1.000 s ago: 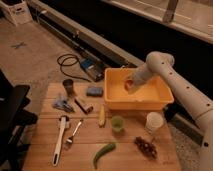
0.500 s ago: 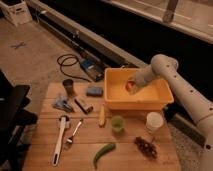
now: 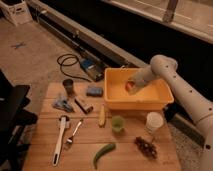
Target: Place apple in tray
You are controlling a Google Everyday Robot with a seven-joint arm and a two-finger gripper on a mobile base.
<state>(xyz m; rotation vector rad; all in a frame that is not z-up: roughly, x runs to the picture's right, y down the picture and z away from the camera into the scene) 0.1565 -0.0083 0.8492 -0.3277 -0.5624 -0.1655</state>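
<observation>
On the wooden table (image 3: 47, 150) we see a white-handled utensil (image 3: 59, 139) lying beside a fork (image 3: 74, 133), with a dark cup (image 3: 68, 86), a blue sponge (image 3: 94, 91) and a blue cloth (image 3: 62, 103) farther back. Toward the middle we find a yellow banana-like fruit (image 3: 102, 115) just beside a small green cup (image 3: 117, 123), and a green pepper (image 3: 103, 153) near the front edge. On the right stand a white cup (image 3: 154, 121) and a bunch of dark grapes (image 3: 145, 146), while on the floor behind the table lies a coiled black cable (image 3: 69, 64).

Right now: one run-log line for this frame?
task: place apple in tray | gripper: inside tray | apple: at gripper, release unconfirmed | phase: placing
</observation>
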